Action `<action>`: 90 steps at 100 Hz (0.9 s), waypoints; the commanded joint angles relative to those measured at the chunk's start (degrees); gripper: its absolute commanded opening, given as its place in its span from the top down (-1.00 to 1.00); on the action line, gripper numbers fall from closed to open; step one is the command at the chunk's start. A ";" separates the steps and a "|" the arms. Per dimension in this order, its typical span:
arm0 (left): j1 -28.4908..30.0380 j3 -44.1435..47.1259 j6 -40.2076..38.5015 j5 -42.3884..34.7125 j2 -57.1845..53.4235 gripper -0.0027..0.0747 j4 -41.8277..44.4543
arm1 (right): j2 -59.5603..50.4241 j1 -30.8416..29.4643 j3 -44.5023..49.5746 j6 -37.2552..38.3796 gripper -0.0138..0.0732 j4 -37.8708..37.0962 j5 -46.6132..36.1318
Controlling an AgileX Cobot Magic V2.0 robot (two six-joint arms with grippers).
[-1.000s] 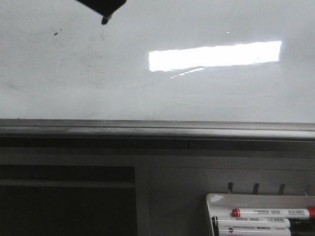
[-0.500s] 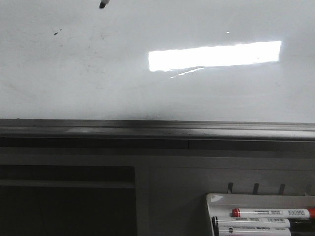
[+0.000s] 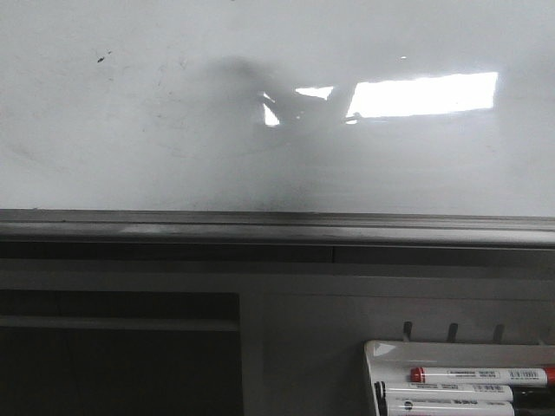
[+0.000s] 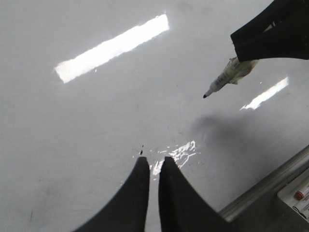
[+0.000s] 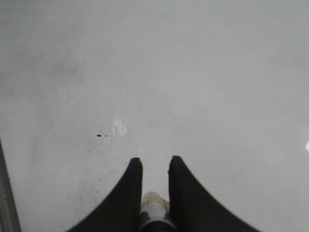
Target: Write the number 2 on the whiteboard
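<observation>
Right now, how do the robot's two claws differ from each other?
The right gripper is clamped on a marker, whose black tip hangs above the whiteboard without touching it; the left gripper carries nothing. The right gripper's fingers are spread by the marker's barrel, while the left's stand almost together with only a thin slit between. Both have the same dark, curved fingers and hover over the glossy whiteboard, which bears no number yet.
</observation>
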 commanded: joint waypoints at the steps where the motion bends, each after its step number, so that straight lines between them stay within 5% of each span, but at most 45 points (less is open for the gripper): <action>1: 1.40 0.79 -1.06 -4.88 -1.44 0.98 -3.18 | -0.10 0.05 -2.08 -0.93 0.85 -1.06 -6.08; 61: 1.53 1.61 -1.06 -4.93 -2.01 0.98 -4.31 | 0.15 -9.81 -1.31 -0.93 0.85 -0.23 -6.92; 90: 1.53 1.61 -1.06 -4.58 -2.01 0.98 -4.31 | -6.55 -11.51 9.14 -0.93 0.85 5.36 -2.85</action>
